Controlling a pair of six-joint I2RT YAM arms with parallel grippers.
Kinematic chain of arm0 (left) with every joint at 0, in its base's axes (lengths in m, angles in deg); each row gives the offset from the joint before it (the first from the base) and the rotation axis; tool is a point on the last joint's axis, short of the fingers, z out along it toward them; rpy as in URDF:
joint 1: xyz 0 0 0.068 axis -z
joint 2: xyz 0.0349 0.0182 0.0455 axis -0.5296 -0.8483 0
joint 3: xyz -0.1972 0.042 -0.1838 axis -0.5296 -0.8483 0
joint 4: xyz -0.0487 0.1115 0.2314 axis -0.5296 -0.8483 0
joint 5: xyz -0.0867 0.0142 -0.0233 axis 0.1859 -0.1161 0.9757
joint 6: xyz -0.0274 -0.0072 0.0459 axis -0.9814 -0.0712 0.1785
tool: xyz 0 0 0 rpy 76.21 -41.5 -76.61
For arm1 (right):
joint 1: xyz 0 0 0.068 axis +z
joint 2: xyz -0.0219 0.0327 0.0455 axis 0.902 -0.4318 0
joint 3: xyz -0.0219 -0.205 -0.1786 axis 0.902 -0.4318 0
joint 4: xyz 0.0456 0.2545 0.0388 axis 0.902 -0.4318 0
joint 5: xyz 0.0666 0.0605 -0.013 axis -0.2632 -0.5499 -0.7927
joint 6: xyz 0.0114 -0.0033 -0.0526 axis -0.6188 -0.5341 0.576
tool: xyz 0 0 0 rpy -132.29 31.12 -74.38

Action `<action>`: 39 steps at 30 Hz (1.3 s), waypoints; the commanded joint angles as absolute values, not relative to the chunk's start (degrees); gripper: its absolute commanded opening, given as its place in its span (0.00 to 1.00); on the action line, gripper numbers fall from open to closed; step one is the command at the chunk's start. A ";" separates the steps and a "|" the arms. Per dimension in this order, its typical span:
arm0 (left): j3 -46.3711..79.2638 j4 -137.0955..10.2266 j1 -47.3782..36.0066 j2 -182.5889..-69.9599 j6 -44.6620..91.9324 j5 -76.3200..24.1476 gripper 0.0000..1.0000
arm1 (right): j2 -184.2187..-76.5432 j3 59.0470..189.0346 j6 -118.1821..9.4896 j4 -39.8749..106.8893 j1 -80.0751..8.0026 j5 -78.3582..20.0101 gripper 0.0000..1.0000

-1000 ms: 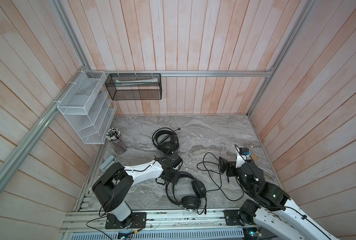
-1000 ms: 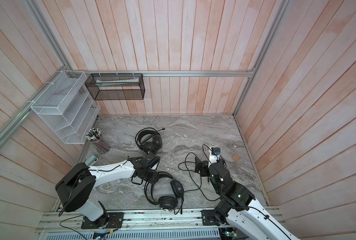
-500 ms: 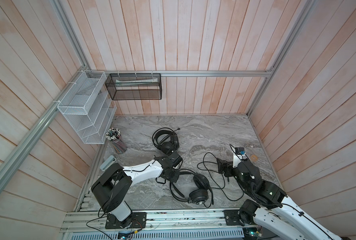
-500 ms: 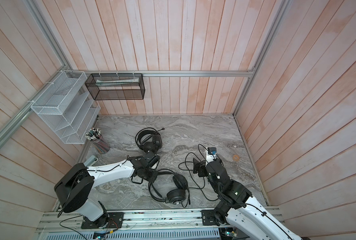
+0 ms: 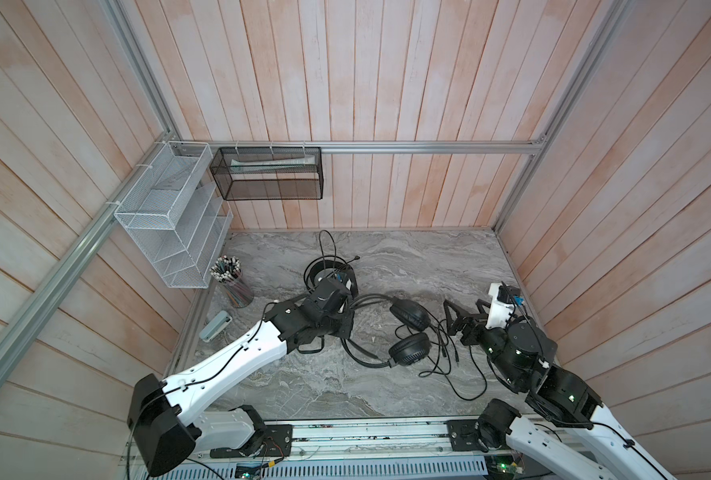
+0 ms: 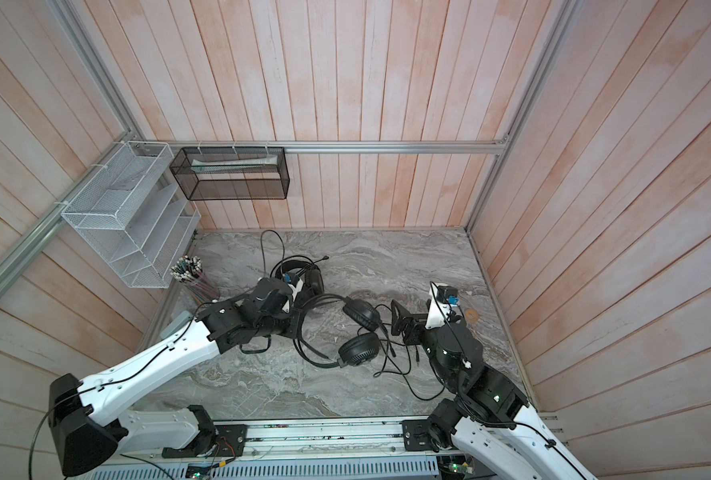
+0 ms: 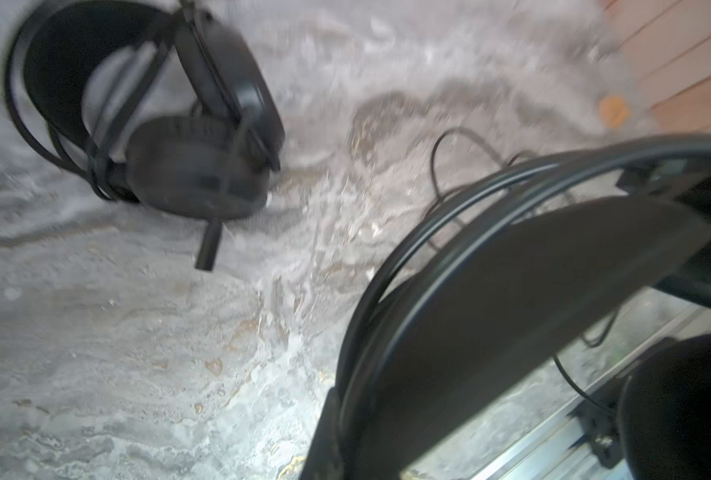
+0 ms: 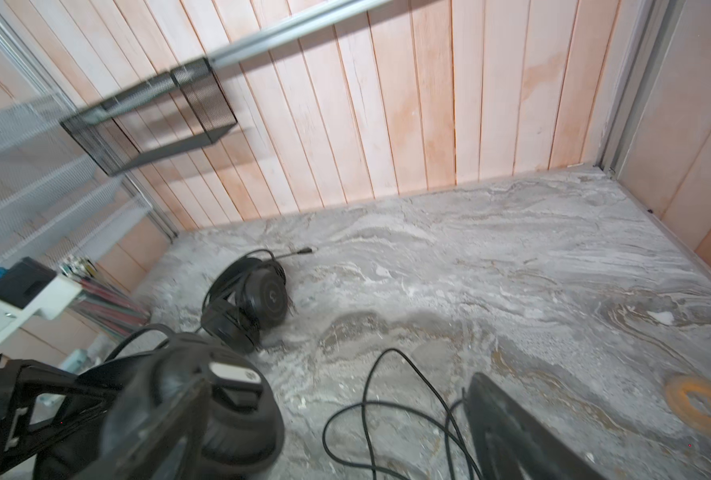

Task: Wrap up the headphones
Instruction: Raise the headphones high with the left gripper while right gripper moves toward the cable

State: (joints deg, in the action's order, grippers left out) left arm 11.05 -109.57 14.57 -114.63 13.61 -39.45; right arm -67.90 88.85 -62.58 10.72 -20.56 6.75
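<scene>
Of two black headphones, one lies on the marble table (image 5: 387,257) and one is held above it. The smooth-cupped one with a boom mic (image 5: 324,270) (image 8: 258,297) rests at the back, partly behind my left wrist. The grille-cupped one (image 5: 409,351) (image 6: 360,349) is held up over mid-table, and my left gripper (image 5: 345,322) (image 7: 358,449) is shut on its headband (image 7: 511,291). Its thin cable (image 5: 449,370) (image 8: 370,411) sprawls loose to the right. My right gripper (image 5: 466,313) (image 8: 279,399) stands open just right of the cups, with one ear cup (image 8: 204,411) and cable loops between its fingers.
A cup of pencils (image 5: 231,282) and a small pale blue block (image 5: 215,326) stand at the left edge. A white wire organizer (image 5: 170,224) and a black mesh basket (image 5: 268,178) hang on the walls. An orange ring (image 6: 472,316) lies by the right wall.
My left gripper has shut on the headband and lifted the grille-cupped headset away from the front edge toward mid-table. The right gripper stayed open and shifted slightly toward the back.
</scene>
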 commanded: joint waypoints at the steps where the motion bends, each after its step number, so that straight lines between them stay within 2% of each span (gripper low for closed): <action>1: 15.28 -107.64 14.47 -111.87 11.98 -42.34 0.00 | -63.39 84.38 -64.97 19.02 -20.12 7.23 0.98; 7: 22.36 -107.55 14.26 -113.10 15.37 -46.85 0.00 | -56.12 77.62 -64.42 27.45 -20.14 5.51 1.00; 14: 29.03 -110.97 12.58 -116.98 17.46 -52.86 0.00 | -53.25 76.61 -62.53 30.51 -20.19 2.26 1.00; 21: 30.03 -111.87 -0.38 -116.26 11.17 -41.18 0.00 | -49.32 70.56 -67.62 34.95 -20.13 -4.87 1.00; 27: 29.29 -108.07 -2.16 -114.46 10.79 -39.57 0.00 | -50.91 62.59 -73.03 40.71 -20.08 -8.29 1.00; 34: 28.87 -105.47 -5.24 -114.78 9.93 -35.42 0.00 | -53.02 56.20 -70.61 47.81 -20.15 -7.97 1.00; 39: 29.12 -105.10 -6.78 -114.79 8.54 -33.32 0.00 | -50.25 50.75 -69.62 52.50 -20.13 -7.70 1.00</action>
State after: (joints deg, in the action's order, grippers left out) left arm 27.56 -110.57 -6.09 -115.81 11.66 -37.02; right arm -52.05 52.72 -70.89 46.92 -20.56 -7.22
